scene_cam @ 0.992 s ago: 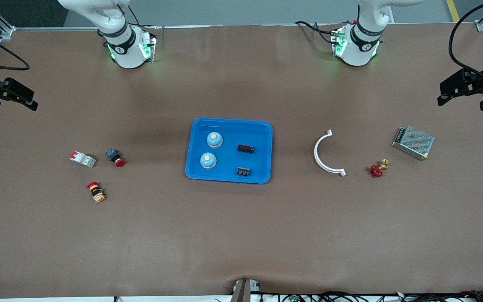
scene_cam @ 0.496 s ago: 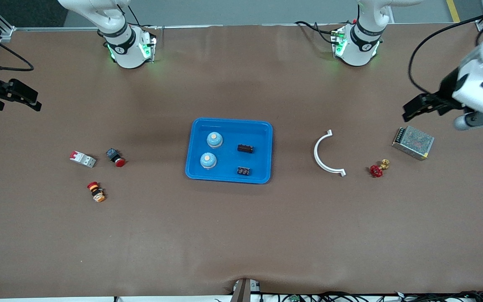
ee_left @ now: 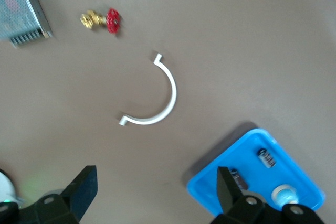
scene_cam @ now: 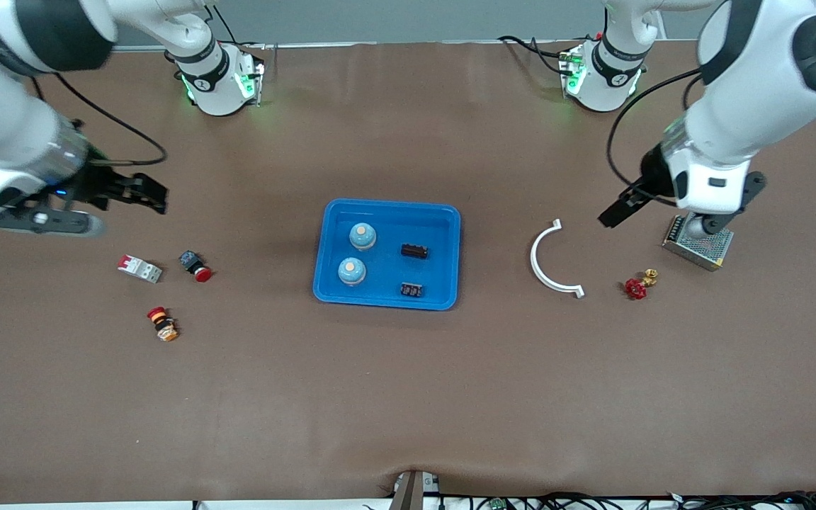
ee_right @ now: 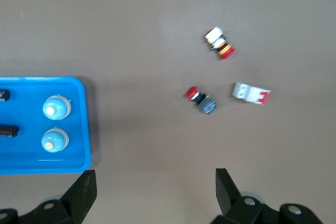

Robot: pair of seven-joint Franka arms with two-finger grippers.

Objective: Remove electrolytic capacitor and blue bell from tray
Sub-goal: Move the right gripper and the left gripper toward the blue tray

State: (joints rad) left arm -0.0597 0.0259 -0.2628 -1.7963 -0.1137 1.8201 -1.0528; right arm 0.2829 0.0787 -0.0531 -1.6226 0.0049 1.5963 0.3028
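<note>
**Two arms hanging over a table with the tray already filled**

The left gripper is hanging with its fingers spread and nothing between them, above bare tabletop between the white plastic half-ring and the perforated metal power-supply box, toward the left arm's end of the table. The right gripper is hanging likewise released and empty, above the tabletop toward the right arm's end, over the stretch just farther from the front camera than the red-and-white circuit breaker.

In the middle of the table the blue plastic tray is holding two pale-blue round bells with cream-white buttons on its side toward the right arm, and two small black block capacitors on its side toward the left arm, one of each pair nearer the front camera.

A red-capped push button is lying beside the breaker, a red-and-orange button switch nearer the front edge. A red-handled brass valve is sitting near the half-ring.
</note>
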